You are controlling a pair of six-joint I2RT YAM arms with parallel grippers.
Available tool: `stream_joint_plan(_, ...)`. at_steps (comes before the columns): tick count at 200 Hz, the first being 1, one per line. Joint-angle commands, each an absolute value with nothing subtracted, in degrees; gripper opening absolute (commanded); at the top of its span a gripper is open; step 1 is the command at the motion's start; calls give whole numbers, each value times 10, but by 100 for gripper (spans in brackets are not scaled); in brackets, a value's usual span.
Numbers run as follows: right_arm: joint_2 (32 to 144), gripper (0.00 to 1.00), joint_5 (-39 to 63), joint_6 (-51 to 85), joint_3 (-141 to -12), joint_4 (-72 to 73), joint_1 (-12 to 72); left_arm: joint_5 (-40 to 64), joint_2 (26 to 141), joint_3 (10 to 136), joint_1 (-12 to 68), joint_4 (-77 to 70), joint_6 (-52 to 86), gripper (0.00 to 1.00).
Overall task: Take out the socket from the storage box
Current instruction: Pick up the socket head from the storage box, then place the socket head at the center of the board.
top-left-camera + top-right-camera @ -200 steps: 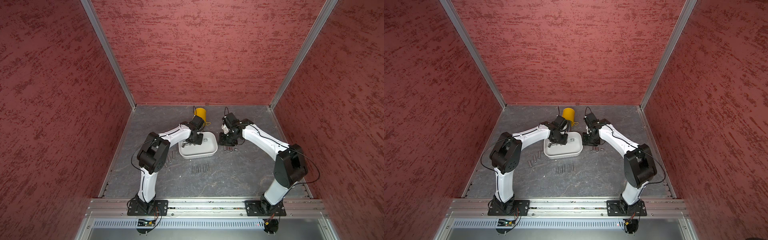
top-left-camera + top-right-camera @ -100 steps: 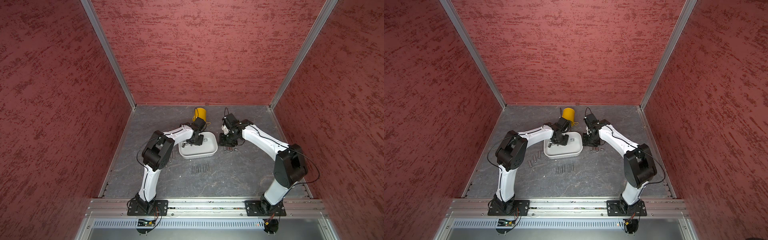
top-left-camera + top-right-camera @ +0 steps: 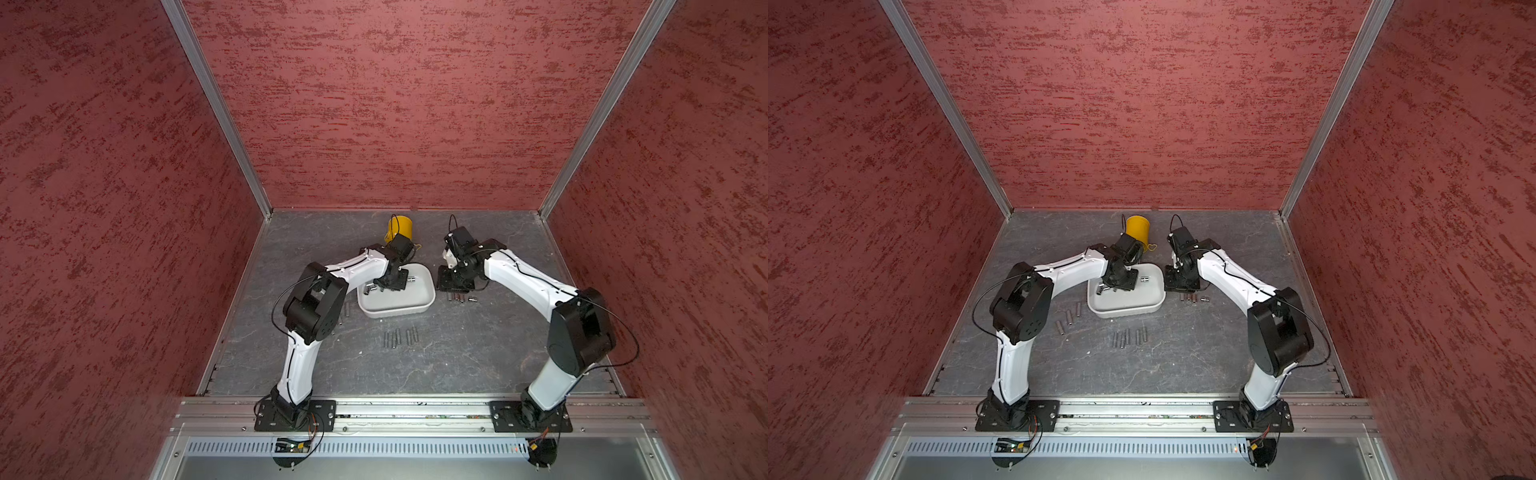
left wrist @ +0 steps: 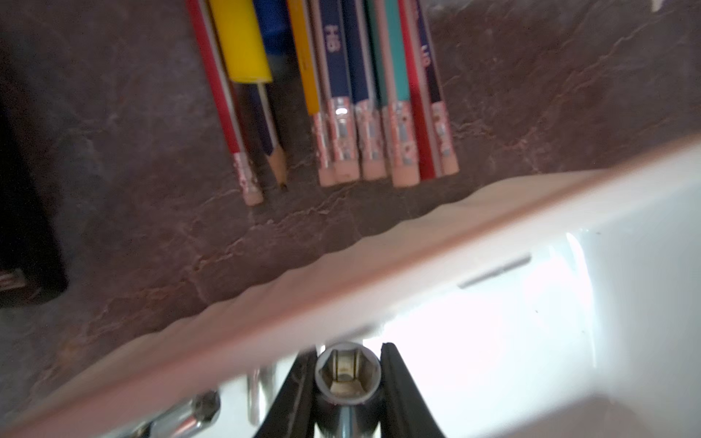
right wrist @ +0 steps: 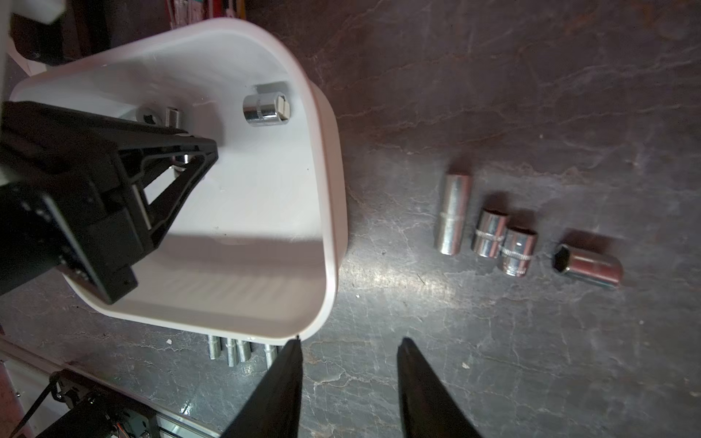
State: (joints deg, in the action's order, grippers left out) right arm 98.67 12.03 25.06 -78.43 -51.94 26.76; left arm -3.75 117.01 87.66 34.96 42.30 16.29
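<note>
Closing over the last second, left end effector (image 3: 391,286) dips into the storage box (image 3: 401,312) in both top views, its tips hidden. Left wrist, blurred: it clamps a socket (image 4: 347,373) inside the storage box. Right wrist: right end effector (image 5: 351,341), cropped, gapes above the bench (image 5: 493,360).

We see pencils (image 4: 364,94) blurred and cut off by the edge, the socket (image 4: 347,375) in our left tool (image 4: 348,350) running out of view, other sockets (image 5: 172,113) half hidden behind it
</note>
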Motion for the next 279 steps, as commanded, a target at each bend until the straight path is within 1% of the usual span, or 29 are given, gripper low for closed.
stream_joint_plan(1, 968, 44, 116, 249, -777, -508, 263, -53, 1089, 863, 349, 439, 183, 19)
stream_joint_plan(30, 967, 44, 114, 245, -780, -507, 264, -55, 996, 781, 323, 450, 216, 18)
stream_joint_plan(74, 969, 44, 115, 242, -780, -494, 264, -79, 819, 604, 254, 488, 324, 16)
stream_joint_plan(100, 978, 44, 118, 237, -786, -491, 264, -114, 732, 516, 240, 505, 383, 16)
stream_joint_plan(128, 982, 44, 120, 232, -789, -489, 264, -143, 673, 440, 231, 512, 462, 16)
stream_joint_plan(143, 984, 44, 120, 230, -790, -488, 263, -148, 661, 414, 224, 511, 491, 17)
stream_joint_plan(166, 986, 44, 123, 227, -788, -489, 263, -143, 668, 391, 205, 507, 495, 19)
stream_joint_plan(177, 985, 44, 122, 225, -788, -491, 263, -142, 677, 382, 199, 497, 491, 21)
stream_joint_plan(226, 986, 44, 120, 223, -787, -495, 264, -132, 734, 364, 190, 439, 476, 21)
stream_joint_plan(242, 985, 44, 119, 224, -786, -494, 264, -129, 741, 357, 188, 427, 474, 26)
stream_joint_plan(266, 984, 44, 116, 223, -787, -497, 264, -131, 737, 355, 186, 429, 476, 36)
stream_joint_plan(279, 984, 44, 116, 224, -787, -497, 264, -128, 737, 354, 184, 427, 474, 37)
